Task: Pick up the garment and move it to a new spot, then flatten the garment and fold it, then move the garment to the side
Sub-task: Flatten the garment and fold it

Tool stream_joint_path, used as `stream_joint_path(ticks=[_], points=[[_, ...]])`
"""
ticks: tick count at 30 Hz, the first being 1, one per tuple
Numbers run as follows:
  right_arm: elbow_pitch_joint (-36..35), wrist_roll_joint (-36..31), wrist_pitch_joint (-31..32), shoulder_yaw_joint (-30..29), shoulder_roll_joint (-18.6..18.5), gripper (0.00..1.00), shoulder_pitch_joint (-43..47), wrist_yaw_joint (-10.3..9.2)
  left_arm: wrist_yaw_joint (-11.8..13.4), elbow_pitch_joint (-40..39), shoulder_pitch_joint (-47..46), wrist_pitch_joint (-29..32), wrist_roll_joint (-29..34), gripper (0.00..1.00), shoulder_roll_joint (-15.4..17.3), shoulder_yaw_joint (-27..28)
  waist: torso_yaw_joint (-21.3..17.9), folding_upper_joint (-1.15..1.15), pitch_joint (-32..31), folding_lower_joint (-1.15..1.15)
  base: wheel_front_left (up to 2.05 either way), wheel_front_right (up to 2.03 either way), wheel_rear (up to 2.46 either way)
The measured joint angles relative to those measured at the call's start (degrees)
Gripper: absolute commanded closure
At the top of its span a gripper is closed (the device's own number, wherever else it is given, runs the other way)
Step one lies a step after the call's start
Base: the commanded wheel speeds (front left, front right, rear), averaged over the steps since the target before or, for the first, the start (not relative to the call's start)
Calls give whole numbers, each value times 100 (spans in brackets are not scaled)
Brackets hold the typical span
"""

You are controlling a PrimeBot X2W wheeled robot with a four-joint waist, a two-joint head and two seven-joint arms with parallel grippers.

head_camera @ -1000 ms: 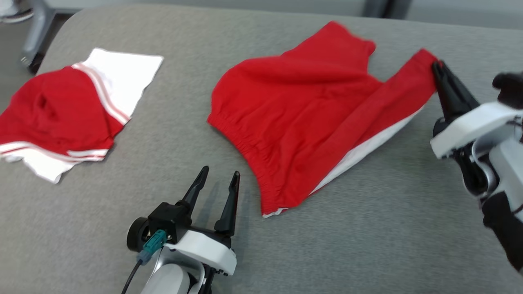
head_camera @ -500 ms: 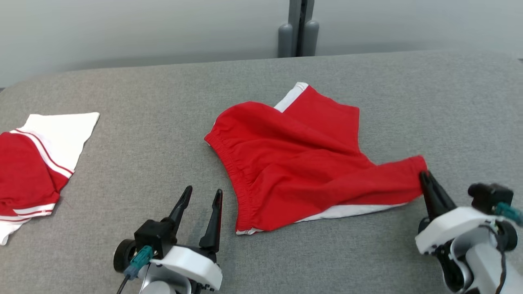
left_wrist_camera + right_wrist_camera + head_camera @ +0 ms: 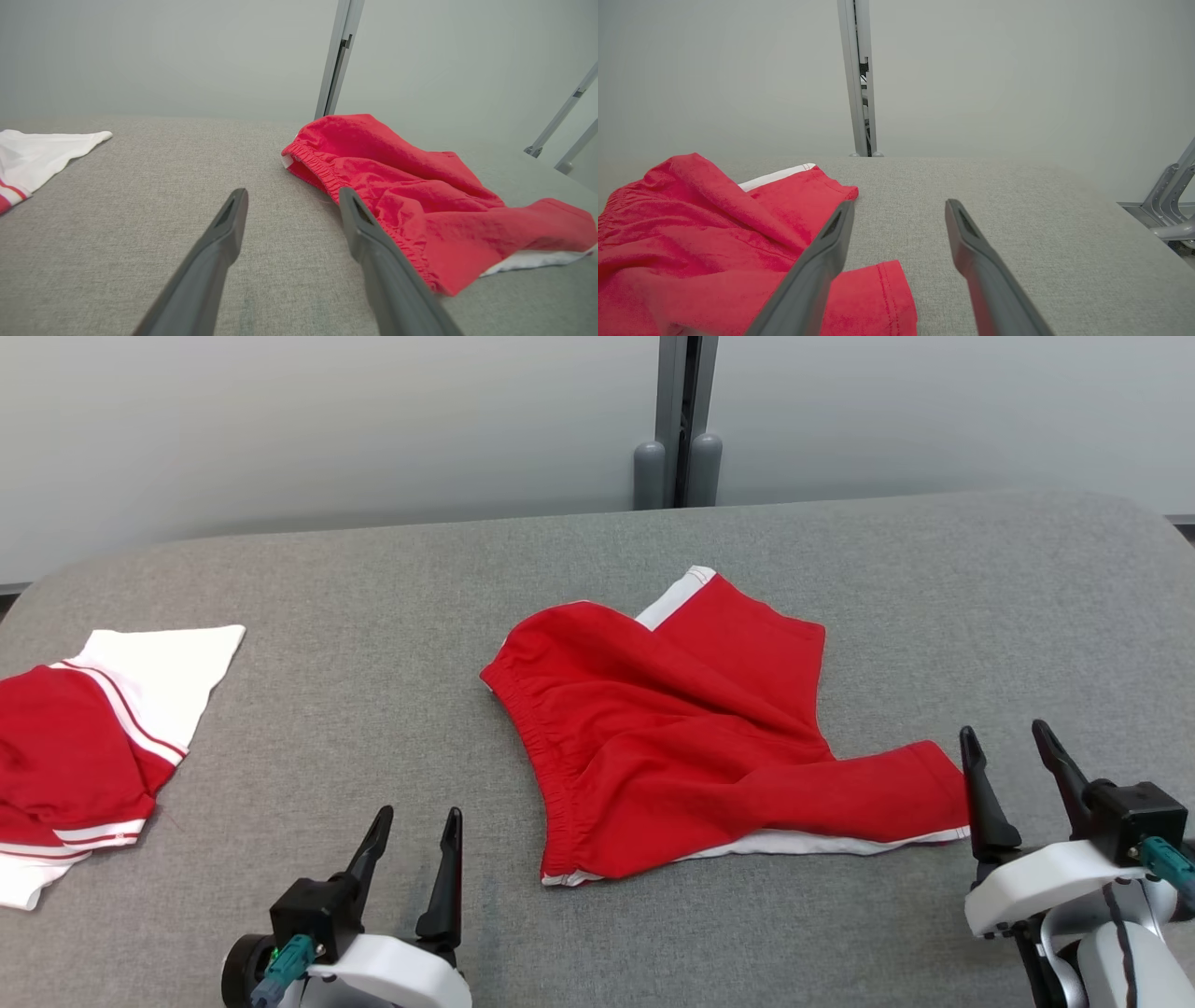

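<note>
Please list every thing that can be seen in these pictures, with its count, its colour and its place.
shorts: one, red with white trim, crumpled at table centre
second garment: one, red and white, table's left edge
table: one, grey fabric top
post: one, grey, behind the table
left gripper: one, dark fingers, open, low left, near the waistband
right gripper: one, dark fingers, open, low right, beside the leg hem
</note>
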Motion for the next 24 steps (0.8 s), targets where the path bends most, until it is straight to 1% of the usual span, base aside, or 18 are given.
stream_joint_path(ticks=[5,8,15,24], points=[[-628,-403,0,98,100,0,235,1,-5,-20,141,0,76,0,0,133,-10,0,-110,0,0,0,0],[-746,-453,0,120,115,0,406,1,-5,-64,214,0,119,0,1,213,-27,0,-173,0,0,0,0],[-608,-469,0,54,268,0,875,1,57,-142,566,0,345,0,0,375,-77,0,-371,0,0,0,0],[-434,-477,0,36,356,0,1105,0,81,-158,931,0,357,0,2,449,-112,0,-543,0,0,0,0]])
